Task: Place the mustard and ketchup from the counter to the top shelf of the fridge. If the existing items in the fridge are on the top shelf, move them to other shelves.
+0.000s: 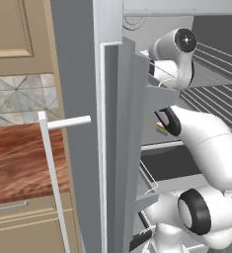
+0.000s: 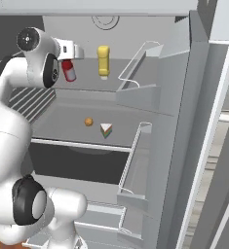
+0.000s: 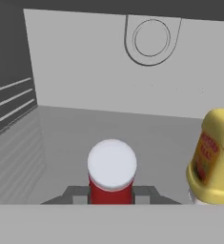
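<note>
Hand view: ketchup (image 3: pixel 111 176) beside mustard (image 3: pixel 213 157)

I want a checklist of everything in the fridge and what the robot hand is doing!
Surface: top shelf, flat and grey, inside the open fridge.
Job's things: mustard stands upright on the top shelf; ketchup is beside it, between the gripper's fingers.
Clutter: cake wedge and orange ball sit on the shelf below, slightly apart.
Grippers: gripper shut on the ketchup, over the top shelf.
Cables: nothing seen.
Surroundings: wood-grain counter left of the fridge door; beige cabinets.
</note>
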Controlling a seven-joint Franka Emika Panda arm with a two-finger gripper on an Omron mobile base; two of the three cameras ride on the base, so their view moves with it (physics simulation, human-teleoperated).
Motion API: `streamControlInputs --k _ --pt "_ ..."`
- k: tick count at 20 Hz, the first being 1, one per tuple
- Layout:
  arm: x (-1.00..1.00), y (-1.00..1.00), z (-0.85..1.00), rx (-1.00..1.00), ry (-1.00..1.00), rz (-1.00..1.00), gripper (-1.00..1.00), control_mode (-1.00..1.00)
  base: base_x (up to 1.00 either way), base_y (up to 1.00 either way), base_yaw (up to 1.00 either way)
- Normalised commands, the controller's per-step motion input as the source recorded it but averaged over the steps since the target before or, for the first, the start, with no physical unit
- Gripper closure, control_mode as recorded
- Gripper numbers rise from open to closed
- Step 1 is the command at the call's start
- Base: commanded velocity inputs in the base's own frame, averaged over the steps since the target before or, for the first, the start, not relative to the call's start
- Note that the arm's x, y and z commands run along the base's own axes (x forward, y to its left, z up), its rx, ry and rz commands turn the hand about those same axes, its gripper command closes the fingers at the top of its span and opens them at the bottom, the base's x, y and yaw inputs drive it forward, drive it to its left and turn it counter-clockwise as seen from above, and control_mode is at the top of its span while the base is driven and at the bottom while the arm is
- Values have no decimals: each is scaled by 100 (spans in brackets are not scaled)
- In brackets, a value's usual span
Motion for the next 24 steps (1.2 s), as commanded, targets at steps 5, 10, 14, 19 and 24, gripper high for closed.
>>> streamControlInputs --k 5,10,14,19,24 --pt "33 0 -21 0 0 0 100 -100 0 0 0" --pt "17 0 -30 0 0 0 100 -100 0 0 0" --pt "13 0 -14 0 0 0 -100 -100 0 0 0" --pt "2 0 0 0 0 0 -100 -100 0 0 0" --pt "3 0 0 0 0 0 -100 -100 0 0 0"
